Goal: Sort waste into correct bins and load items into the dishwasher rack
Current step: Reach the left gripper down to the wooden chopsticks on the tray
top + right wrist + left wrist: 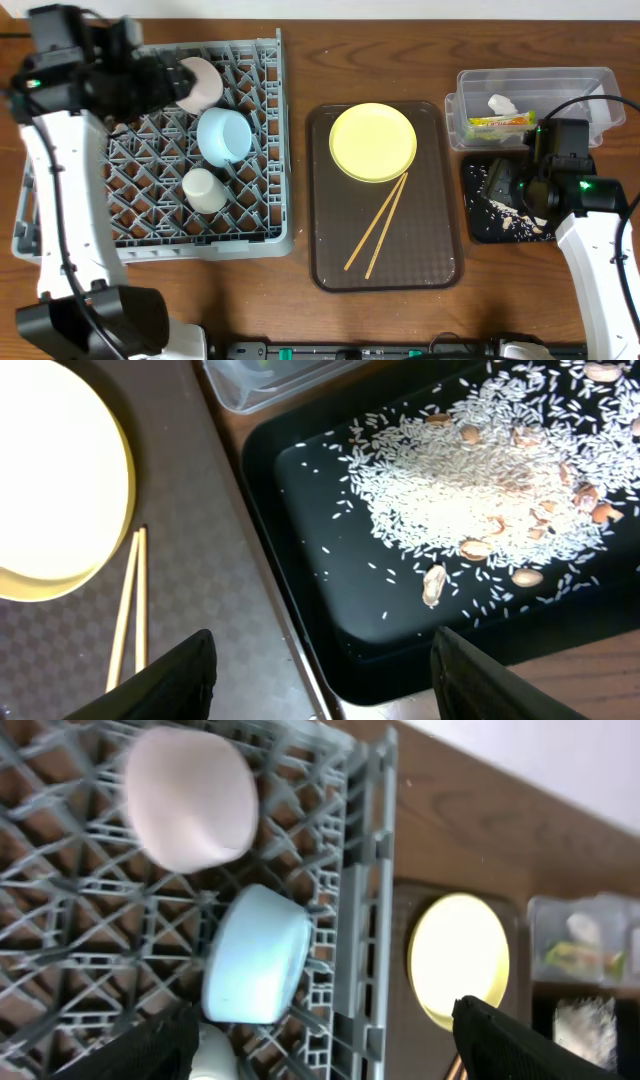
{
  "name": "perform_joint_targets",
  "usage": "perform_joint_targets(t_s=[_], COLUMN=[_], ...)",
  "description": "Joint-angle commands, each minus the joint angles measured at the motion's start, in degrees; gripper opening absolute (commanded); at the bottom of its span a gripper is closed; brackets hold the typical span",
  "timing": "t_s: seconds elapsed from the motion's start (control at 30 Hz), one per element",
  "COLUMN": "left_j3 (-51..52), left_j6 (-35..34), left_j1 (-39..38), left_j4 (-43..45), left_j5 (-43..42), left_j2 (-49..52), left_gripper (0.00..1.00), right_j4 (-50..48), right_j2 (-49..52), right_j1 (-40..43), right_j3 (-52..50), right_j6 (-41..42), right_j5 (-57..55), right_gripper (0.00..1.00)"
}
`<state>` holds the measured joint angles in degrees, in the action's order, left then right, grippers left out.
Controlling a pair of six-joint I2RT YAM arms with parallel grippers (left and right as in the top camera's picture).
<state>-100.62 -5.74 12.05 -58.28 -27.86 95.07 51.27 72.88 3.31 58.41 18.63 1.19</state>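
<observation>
From overhead, the large square grey plastic rack (282, 140) held a pinkish-white bowl (203, 82), a light blue bowl (223, 134) and a small white cup (204, 189), apparently lodged among the pegs so they would stay put. A pale yellow round plate (373, 141) and two thin wooden chopsticks (380, 222) lay on the brown serving tray (430, 250), not yet loaded. A crumpled white tissue (503, 103) and a green-and-orange snack wrapper (500, 124) sat in the clear rectangular plastic tub (560, 80).

In the left wrist view, the left gripper (325, 1020) hovered above the rack, jaws released and empty.

In the right wrist view, the right gripper (320, 660) hung over the shallow black rectangular tray (330, 630) with its loose white rice-like crumbs (450, 490). Its jaws were spread and carried nothing.
</observation>
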Motion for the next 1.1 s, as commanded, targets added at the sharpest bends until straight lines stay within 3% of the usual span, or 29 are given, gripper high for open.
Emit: perform_joint_targets(t_s=[0.0, 0.2, 0.4, 0.73, 0.87, 1.07], left_j3=[-0.04, 0.02, 0.02, 0.02, 0.02, 0.26], left_j6=[0.76, 0.76, 0.76, 0.76, 0.74, 0.68], left_j1=[-7.1, -18.6, -31.45, -42.82, -45.31, -49.29], left_j4=[-0.13, 0.68, 4.15, 10.67, 9.22, -1.25], left_j5=[8.61, 14.56, 17.22, 22.08, 22.51, 22.34], left_j2=[1.07, 2.64, 7.28, 15.76, 17.62, 18.8], left_gripper=[0.83, 0.84, 0.91, 0.92, 0.92, 0.91], right_j4=[-0.48, -0.92, -0.92, 0.63, 0.81, 0.83], right_j2=[-0.76, -0.76, -0.76, -0.76, -0.76, -0.76], right_j1=[0.04, 0.04, 0.04, 0.04, 0.04, 0.04], right_j3=[0.68, 0.68, 0.68, 0.68, 0.68, 0.68], right_j6=[-1.6, -4.59, -4.55, -4.57, -4.57, -4.57], right_j5=[2.05, 4.39, 3.39, 2.03, 1.81, 1.84], right_gripper=[0.68, 0.68, 0.67, 0.68, 0.68, 0.68])
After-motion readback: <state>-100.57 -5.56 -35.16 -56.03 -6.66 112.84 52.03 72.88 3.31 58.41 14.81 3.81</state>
